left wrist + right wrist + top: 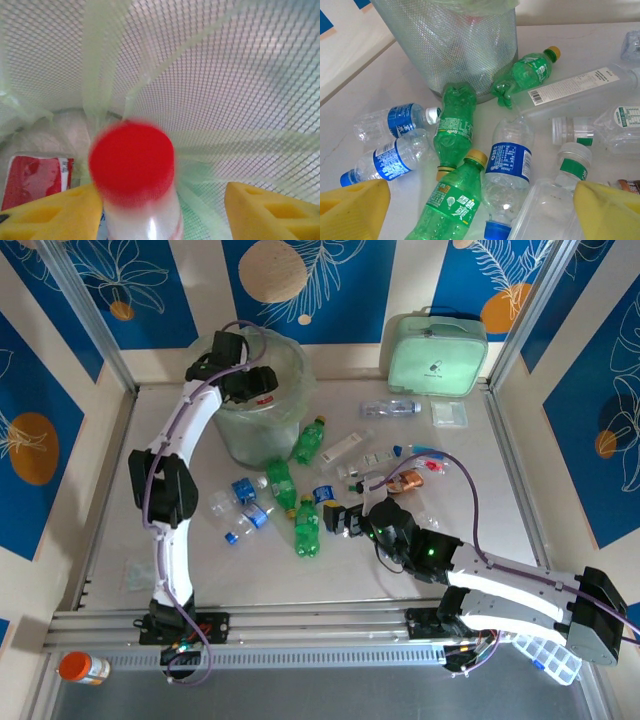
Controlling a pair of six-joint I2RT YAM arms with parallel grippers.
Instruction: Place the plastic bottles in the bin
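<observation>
My left gripper hangs inside the mouth of the bin, the mesh bucket with the pale green liner. Its yellow fingers stand apart. A blurred clear bottle with a red cap sits between them, against the left finger and clear of the right one. My right gripper is open, well above a cluster of lying bottles. Between its fingers lie a green bottle with a yellow cap and a clear bottle with a blue label. More green bottles and clear bottles lie beside the bin.
A mint-green case stands at the back right, with a clear bottle lying before it. Clear white-capped bottles with green labels and a clear plastic box crowd the right gripper's right side. An orange-capped jar sits at the near left. A red packet lies in the bin.
</observation>
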